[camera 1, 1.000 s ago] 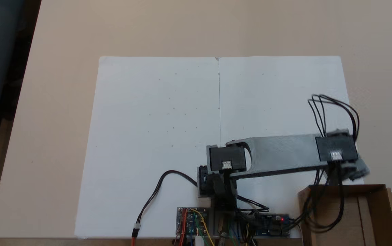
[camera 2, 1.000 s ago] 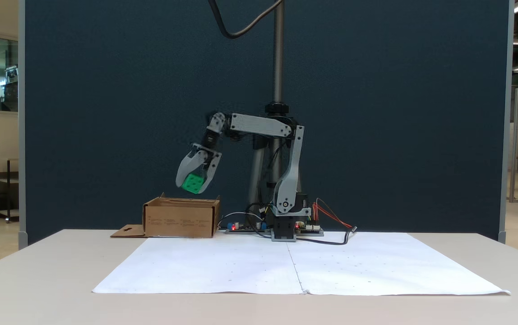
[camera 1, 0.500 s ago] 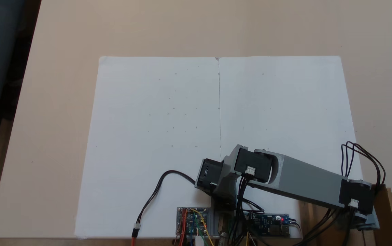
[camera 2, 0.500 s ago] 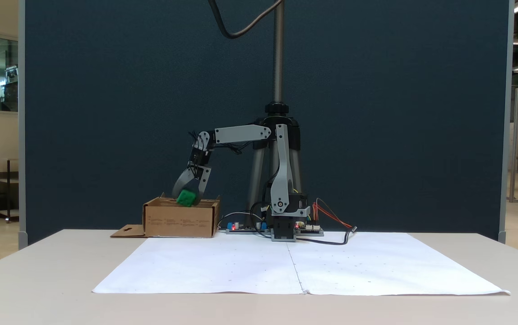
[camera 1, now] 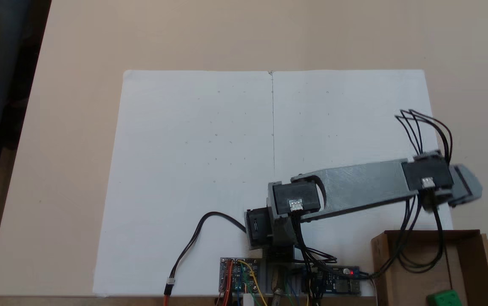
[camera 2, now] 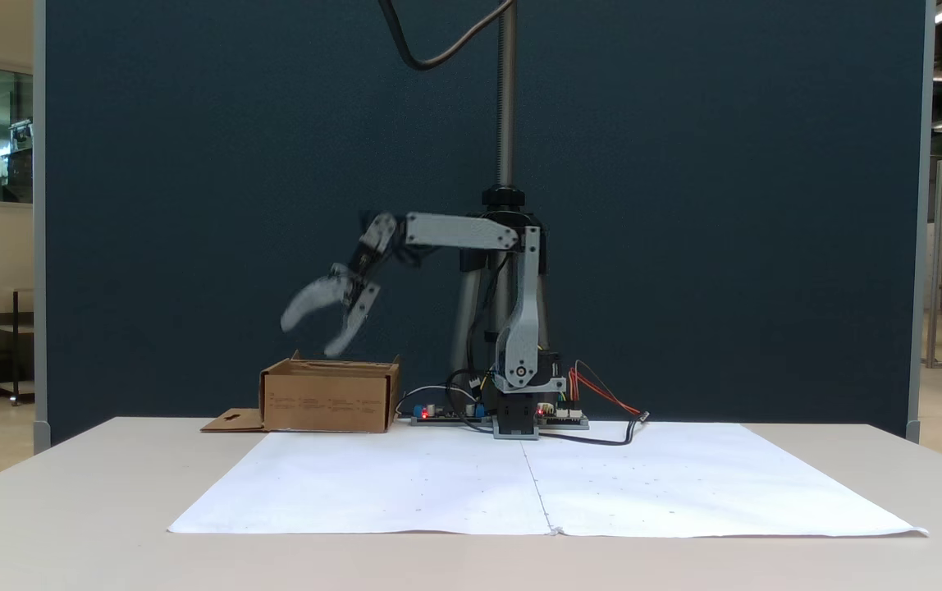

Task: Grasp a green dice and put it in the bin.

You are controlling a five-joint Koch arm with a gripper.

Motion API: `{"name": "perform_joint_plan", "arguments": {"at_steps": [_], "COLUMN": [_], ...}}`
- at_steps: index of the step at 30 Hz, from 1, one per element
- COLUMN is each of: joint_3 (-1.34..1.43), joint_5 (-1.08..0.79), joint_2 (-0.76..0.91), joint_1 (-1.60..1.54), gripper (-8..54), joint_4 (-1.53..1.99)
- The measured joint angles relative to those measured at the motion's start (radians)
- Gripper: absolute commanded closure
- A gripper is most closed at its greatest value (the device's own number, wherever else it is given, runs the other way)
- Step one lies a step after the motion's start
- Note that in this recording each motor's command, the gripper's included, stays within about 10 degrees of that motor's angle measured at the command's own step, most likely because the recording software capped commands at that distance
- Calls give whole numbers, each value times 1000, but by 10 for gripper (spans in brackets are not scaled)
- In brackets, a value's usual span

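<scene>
Looking down from the high fixed view first: the green dice [camera 1: 443,297] sits inside the bin [camera 1: 473,238], low at the bottom edge of the picture, resting on the cardboard floor near the wall that carries the slotted flap. The grey arm [camera 1: 363,187] reaches out to the right over the white paper sheet [camera 1: 201,161], and its far end is blurred beyond the sheet's right edge, above the bin in the picture and clear of it. Black cables [camera 1: 422,131] loop up from the wrist motor and trail down across the bin's opening. Circuit boards [camera 1: 239,274] lie at the arm's base, at the sheet's lower edge.

Over to the side-on fixed view: the gripper [camera 2: 313,332] hangs in the air above the bin [camera 2: 330,398], jaws spread well apart with nothing between them (a bit smeared, but the gap is plain). The two curved grey fingers [camera 2: 304,302] point down and to the left. From here the bin stands on the surface [camera 2: 69,509] just left of the arm's base, its flap lying flat to the left; the walls hide the inside.
</scene>
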Motion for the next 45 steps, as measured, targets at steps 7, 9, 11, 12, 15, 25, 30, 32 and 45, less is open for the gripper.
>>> {"name": "perform_joint_plan", "arguments": {"at_steps": [7,9,11,12,15,25,30,32,45], "joint_3": [-3,-3,-3,-3,-3,101,341,420,868], "joint_5": [81,81,81,81,81,81,78,78,78], "joint_2": [109,120,126,129,133,158,276,324,581], "joint_1": [-440,-549,-649,-689,-818,-1186,-1315,-1333,-1336], "gripper": [19,19,19,19,19,20,18,17,12], "joint_4": [2,2,2,2,2,-141,-333,-408,-825]}}
